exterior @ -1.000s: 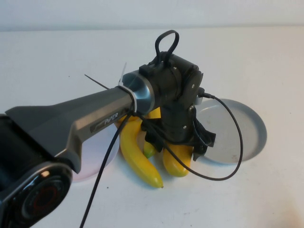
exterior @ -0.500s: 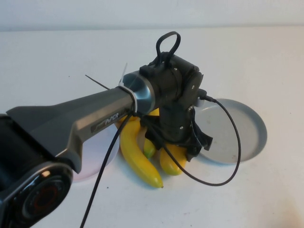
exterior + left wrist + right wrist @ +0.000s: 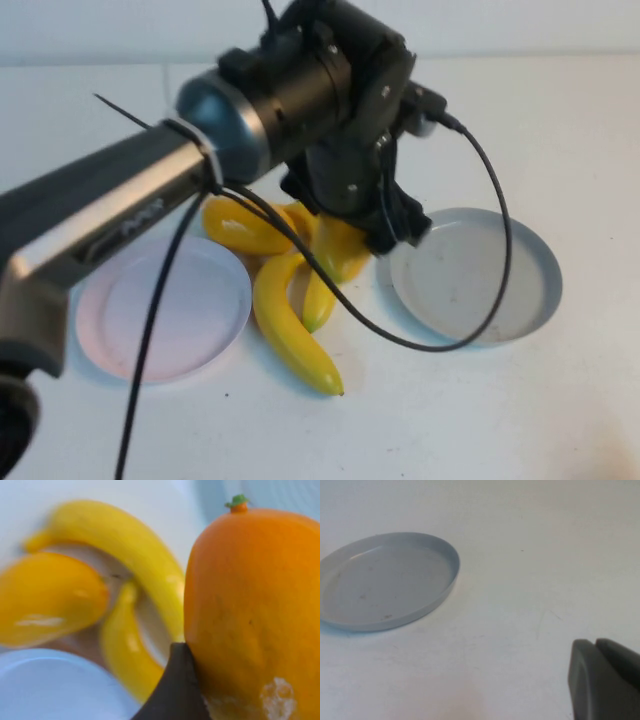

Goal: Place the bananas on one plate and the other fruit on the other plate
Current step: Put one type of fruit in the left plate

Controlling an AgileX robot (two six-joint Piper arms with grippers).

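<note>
High view: left gripper (image 3: 352,232) is raised over the fruit pile, clamped on one orange-yellow mango-like fruit (image 3: 341,248), which sits under the wrist and is mostly hidden by it. Left wrist view confirms it: held fruit (image 3: 252,615) fills the frame right against one dark finger (image 3: 175,690), green stem nub on its far end. Looks lifted off the surface, though the wrist blocks the contact point, so not certain.

Second mango-like fruit (image 3: 243,226) lies on the white surface (image 3: 560,130) on the left arm's side of the gripper, near the pink plate (image 3: 165,310). Below the gripper, two bananas: the larger banana (image 3: 290,330) curves out toward the camera, the smaller banana (image 3: 320,300) lies just beside it, partly under the held fruit. Pink plate carries nothing.

Grey plate (image 3: 475,275) is just beside the gripper on the right arm's side, also bare.

Right wrist view: right gripper (image 3: 605,680) is parked well apart from the pile, closed up, pads together, grey plate (image 3: 387,582) ahead of it.
</note>
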